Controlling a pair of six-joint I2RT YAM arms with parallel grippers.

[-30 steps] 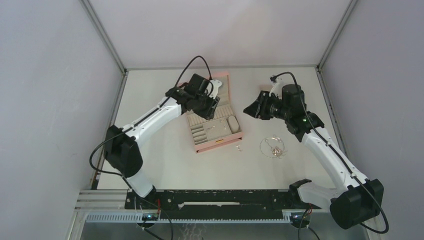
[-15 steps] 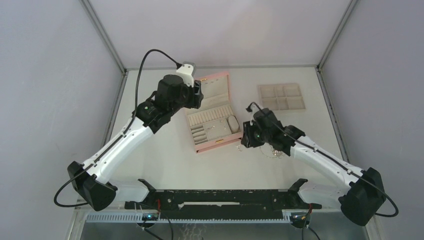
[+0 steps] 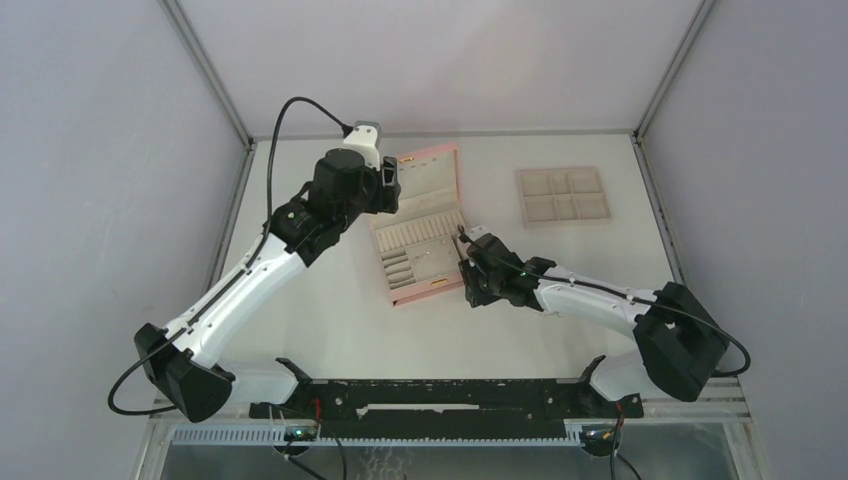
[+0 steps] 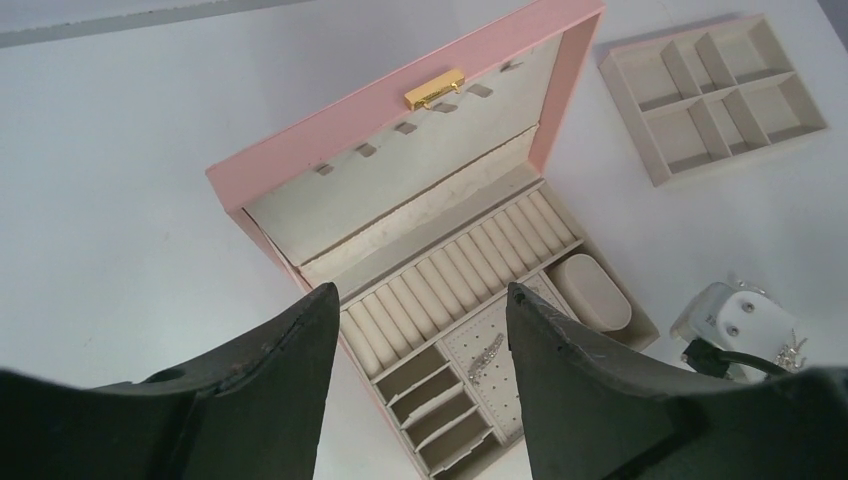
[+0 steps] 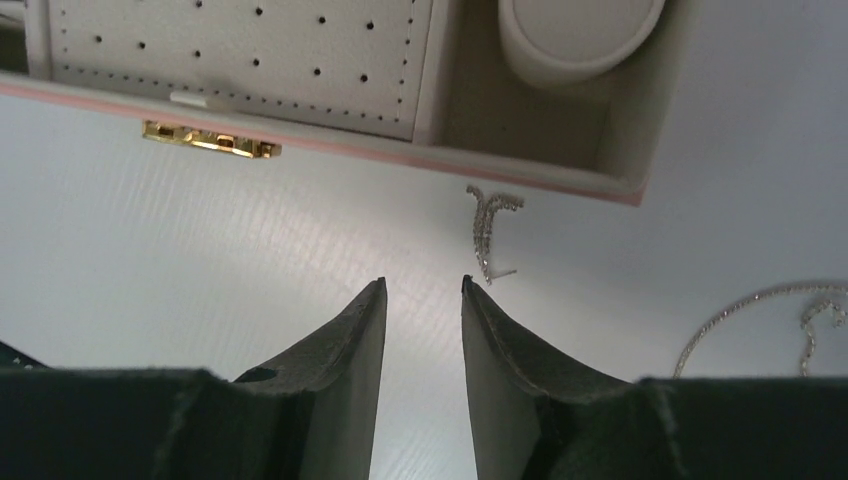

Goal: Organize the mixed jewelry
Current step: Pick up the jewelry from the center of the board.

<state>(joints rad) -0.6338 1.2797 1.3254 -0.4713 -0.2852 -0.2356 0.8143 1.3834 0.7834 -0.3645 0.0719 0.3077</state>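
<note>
The pink box (image 4: 330,130) lies open, and one silver earring (image 4: 485,352) rests on its perforated pad. A second curved silver earring (image 5: 490,225) lies on the table just in front of the box's front wall (image 5: 520,172). Part of the thin chain necklace (image 5: 745,305) shows at the right edge. My right gripper (image 5: 422,282) hovers low over the table just left of that earring, open, nothing between its fingers. My left gripper (image 4: 422,292) hangs open above the box's left side (image 3: 400,235), empty. In the top view my right gripper (image 3: 470,285) sits at the box's front right corner.
The flat beige compartment tray (image 3: 562,195) sits at the back right, apart from the box. The box's upright lid (image 3: 430,175) stands behind its base. A gold clasp (image 5: 210,140) juts from the front wall. My right arm (image 3: 590,295) stretches low across the table's right half.
My right arm swung down from the back to the box's front right corner, uncovering the tray. My left arm drew back left off the box and its jaws spread wider.
</note>
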